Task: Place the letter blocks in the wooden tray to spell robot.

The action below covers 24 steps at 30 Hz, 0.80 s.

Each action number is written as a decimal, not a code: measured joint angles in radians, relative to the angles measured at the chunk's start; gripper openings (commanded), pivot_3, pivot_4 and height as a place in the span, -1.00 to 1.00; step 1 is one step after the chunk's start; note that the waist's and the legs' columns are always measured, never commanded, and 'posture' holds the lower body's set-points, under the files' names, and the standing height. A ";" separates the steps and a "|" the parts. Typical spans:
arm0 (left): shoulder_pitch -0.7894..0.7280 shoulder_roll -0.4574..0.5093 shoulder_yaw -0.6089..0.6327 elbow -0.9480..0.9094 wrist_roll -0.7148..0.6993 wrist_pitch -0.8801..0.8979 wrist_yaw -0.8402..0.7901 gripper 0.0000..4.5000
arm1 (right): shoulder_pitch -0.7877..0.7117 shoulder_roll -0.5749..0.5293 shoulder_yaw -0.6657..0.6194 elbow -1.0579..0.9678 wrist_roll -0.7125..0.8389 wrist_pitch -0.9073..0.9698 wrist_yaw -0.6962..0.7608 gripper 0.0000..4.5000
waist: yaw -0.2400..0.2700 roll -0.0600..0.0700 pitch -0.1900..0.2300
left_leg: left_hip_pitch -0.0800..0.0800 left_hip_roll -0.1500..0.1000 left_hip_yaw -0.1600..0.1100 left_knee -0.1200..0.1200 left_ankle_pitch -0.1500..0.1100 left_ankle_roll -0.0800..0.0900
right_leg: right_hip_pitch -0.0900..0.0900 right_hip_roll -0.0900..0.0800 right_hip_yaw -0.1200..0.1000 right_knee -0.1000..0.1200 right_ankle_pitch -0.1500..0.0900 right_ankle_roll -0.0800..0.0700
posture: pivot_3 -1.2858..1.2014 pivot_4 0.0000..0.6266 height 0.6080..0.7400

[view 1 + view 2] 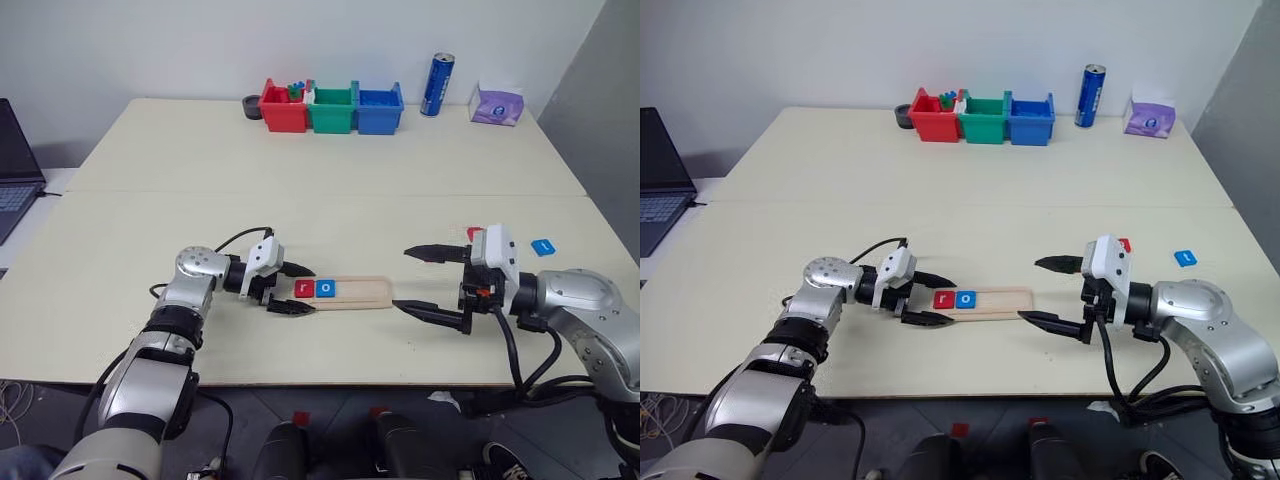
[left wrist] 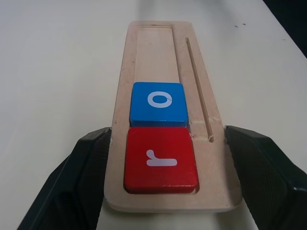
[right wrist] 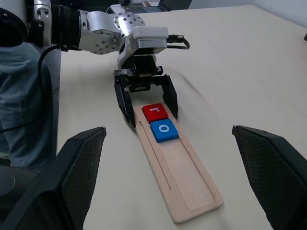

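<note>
The wooden tray [image 1: 365, 291] lies near the table's front edge, with a red "r" block [image 1: 304, 288] and a blue "o" block [image 1: 326, 289] side by side at its left end. My left gripper [image 1: 312, 290] is closed on that end, its fingers [image 2: 76, 182] gripping the tray's long edges. My right gripper [image 1: 402, 278] is open wide just off the tray's right end, holding nothing. A blue letter block [image 1: 542, 247] lies loose on the table at the right, and a red one [image 1: 1124, 244] peeks out behind the right gripper.
Red [image 1: 283, 108], green [image 1: 332, 110] and blue [image 1: 380, 110] bins stand in a row at the table's back, with a blue can [image 1: 437, 85] and a purple tissue pack [image 1: 496, 104] to their right. A laptop [image 1: 15, 170] sits off the left edge.
</note>
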<state>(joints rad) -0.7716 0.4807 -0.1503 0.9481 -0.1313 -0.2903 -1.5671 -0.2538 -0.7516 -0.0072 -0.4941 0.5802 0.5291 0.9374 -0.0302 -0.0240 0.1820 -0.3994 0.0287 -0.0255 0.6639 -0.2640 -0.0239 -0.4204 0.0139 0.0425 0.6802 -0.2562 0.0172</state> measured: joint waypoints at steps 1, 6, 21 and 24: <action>-0.001 -0.002 0.000 0.007 0.000 -0.008 -0.004 0.51 | 0.001 0.000 0.000 -0.005 0.000 0.000 -0.001 1.00 | 0.000 0.000 0.000 | 0.000 0.000 0.000 0.000 0.000 0.000 | 0.000 0.000 0.000 0.000 0.000 0.000 | 0.03 -0.52 1.00; -0.019 -0.012 0.001 0.050 0.014 -0.061 -0.015 0.51 | 0.001 0.002 -0.001 -0.013 -0.003 0.000 -0.006 1.00 | 0.001 0.000 0.000 | 0.000 0.000 0.000 0.000 0.000 0.000 | 0.000 0.000 0.000 0.000 0.000 0.000 | 0.03 -0.52 1.00; -0.037 -0.024 0.009 0.118 0.047 -0.155 0.005 0.98 | -0.004 0.026 0.009 -0.008 -0.012 -0.001 -0.024 1.00 | 0.001 0.000 0.000 | 0.000 0.000 0.000 0.000 0.000 0.000 | 0.000 0.000 0.000 0.000 0.000 0.000 | 0.03 -0.52 1.00; -0.037 -0.016 0.010 0.114 0.047 -0.147 0.000 0.98 | -0.003 0.028 0.010 -0.008 -0.012 0.000 -0.027 1.00 | 0.000 0.000 0.000 | 0.000 0.000 0.000 0.000 0.000 0.000 | 0.000 0.000 0.000 0.001 0.000 0.000 | 0.03 -0.52 1.00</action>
<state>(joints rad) -0.8081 0.4650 -0.1400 1.0618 -0.0846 -0.4376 -1.5670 -0.2572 -0.7233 0.0029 -0.5024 0.5686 0.5286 0.9100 -0.0297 -0.0241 0.1820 -0.3990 0.0287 -0.0256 0.6643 -0.2640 -0.0239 -0.4202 0.0139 0.0425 0.6807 -0.2562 0.0172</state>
